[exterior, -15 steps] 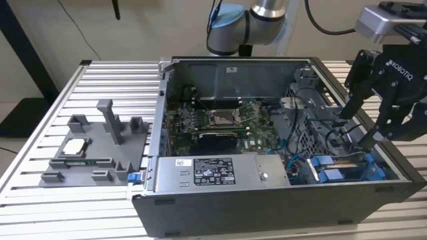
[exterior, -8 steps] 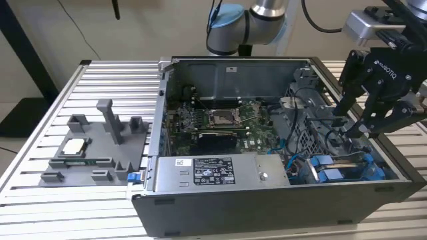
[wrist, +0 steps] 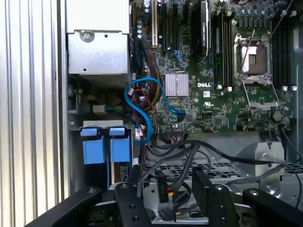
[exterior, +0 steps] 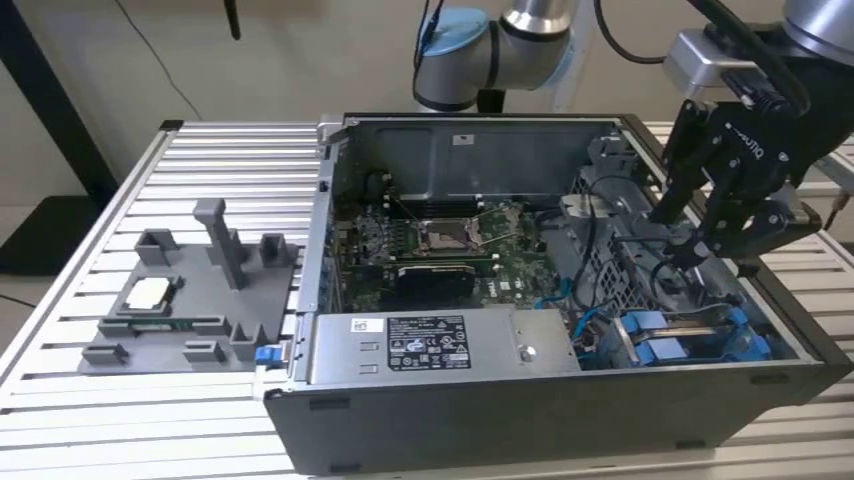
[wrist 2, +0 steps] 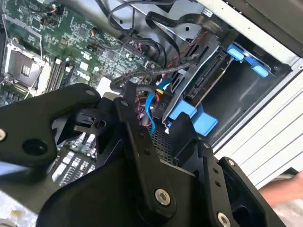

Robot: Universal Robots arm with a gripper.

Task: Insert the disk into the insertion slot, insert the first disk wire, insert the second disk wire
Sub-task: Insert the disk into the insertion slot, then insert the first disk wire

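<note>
Slatted metal table (exterior: 80,400), open computer case (exterior: 534,420) on it, gripper (exterior: 683,240) hanging inside the case near its wall at the exterior view's right, fingers (wrist 2: 137,142) parted, disk (wrist 2: 208,75) in blue carrier seated in the insertion slot (wrist 2: 246,90), in the case's corner below the gripper

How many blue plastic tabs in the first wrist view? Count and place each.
4, in two pairs side by side, each a larger blue tab with a smaller one just above: one pair by the case wall, the second pair by the looping blue cable. Others may be hidden.

Far robot arm (exterior: 534,25) cut off overhead, disk (wrist 2: 208,78) mostly buried in the insertion slot (exterior: 694,322) (just its connector edge shows), power-supply label (exterior: 427,343) unreadable
</note>
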